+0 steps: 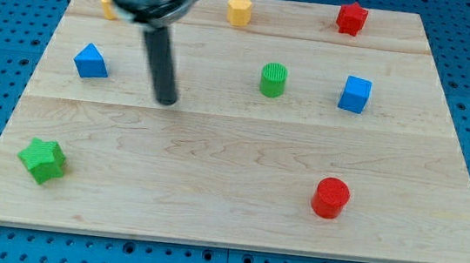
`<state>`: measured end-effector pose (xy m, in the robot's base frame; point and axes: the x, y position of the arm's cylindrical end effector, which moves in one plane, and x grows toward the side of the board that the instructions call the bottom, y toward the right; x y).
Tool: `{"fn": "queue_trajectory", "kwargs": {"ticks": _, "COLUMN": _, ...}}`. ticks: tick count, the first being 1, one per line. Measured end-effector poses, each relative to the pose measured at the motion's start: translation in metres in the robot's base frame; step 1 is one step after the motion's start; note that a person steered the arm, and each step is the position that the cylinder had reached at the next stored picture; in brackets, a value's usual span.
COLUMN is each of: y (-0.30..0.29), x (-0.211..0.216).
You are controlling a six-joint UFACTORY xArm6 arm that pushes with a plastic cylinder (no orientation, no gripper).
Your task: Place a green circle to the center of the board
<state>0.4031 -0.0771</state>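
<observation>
The green circle (273, 79) is a short upright green cylinder on the wooden board (213, 173), a little right of the board's middle and toward the view's top. My tip (166, 101) touches the board well to the left of the green circle, apart from it. The rod rises toward the view's top left. The tip touches no block. The blue triangle block (91, 61) lies to the tip's left.
A green star (42, 160) sits at the lower left and a red cylinder (330, 198) at the lower right. A blue cube (355, 94) is right of the green circle. A yellow hexagon (240, 10), a red star (351, 18) and a partly hidden yellow block (107, 2) line the top.
</observation>
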Motion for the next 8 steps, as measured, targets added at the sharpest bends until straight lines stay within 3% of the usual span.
{"fn": "queue_trajectory", "kwargs": {"ticks": 2, "y": 0.092, "x": -0.086}}
{"fn": "queue_trajectory", "kwargs": {"ticks": 3, "y": 0.148, "x": -0.074}}
{"fn": "queue_trajectory", "kwargs": {"ticks": 5, "y": 0.091, "x": -0.023}}
{"fn": "queue_trajectory", "kwargs": {"ticks": 8, "y": 0.076, "x": -0.03}}
